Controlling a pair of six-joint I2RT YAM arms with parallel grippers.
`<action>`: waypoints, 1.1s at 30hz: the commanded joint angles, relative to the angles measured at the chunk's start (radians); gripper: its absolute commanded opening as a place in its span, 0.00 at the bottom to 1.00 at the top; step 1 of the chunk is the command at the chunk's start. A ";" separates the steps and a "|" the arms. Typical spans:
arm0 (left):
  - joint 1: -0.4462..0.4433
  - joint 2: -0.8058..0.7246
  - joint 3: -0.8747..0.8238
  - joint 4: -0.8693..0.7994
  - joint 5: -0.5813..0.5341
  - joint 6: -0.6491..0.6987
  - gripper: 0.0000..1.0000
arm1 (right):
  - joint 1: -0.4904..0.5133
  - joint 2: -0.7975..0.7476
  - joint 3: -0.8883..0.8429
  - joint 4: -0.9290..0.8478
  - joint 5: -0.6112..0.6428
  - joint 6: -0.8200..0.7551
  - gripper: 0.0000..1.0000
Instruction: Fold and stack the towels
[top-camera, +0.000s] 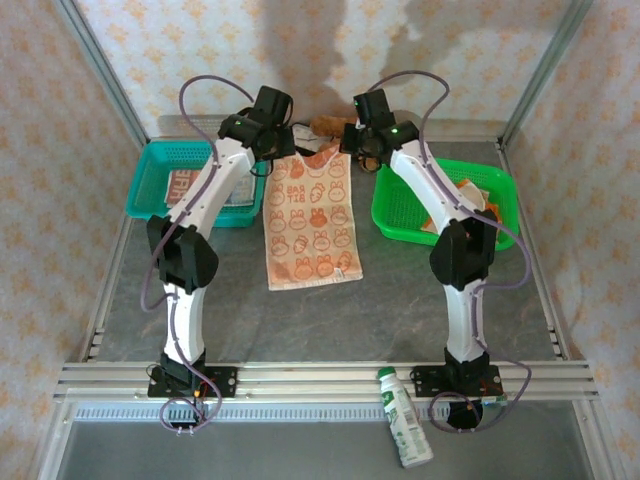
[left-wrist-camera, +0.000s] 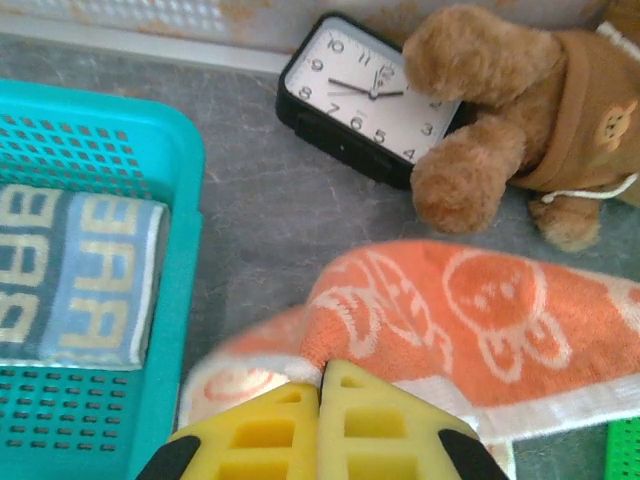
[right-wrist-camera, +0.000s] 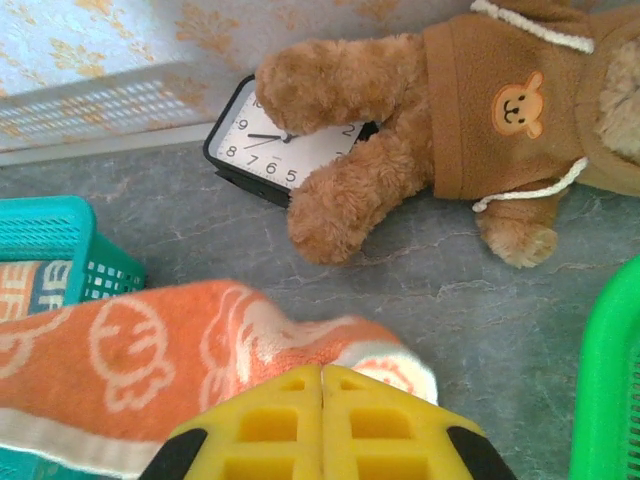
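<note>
I see both jaws clenched on the orange bear towel (top-camera: 312, 225): left jaws on its far left corner, right jaws on its far right. It hangs over the bench (top-camera: 400, 305) between the teal basket (top-camera: 137, 190), which holds a striped towel (left-wrist-camera: 90, 270), and the green basket (top-camera: 393, 225).
</note>
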 joint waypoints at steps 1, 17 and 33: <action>0.002 -0.033 0.005 -0.018 0.027 0.027 0.00 | -0.002 -0.042 0.005 -0.019 -0.042 -0.001 0.00; -0.008 -0.384 -0.643 0.161 0.106 -0.119 0.00 | 0.044 -0.353 -0.598 0.168 -0.077 0.085 0.00; -0.090 -0.584 -1.022 0.209 0.089 -0.244 0.00 | 0.127 -0.522 -0.956 0.237 -0.061 0.174 0.01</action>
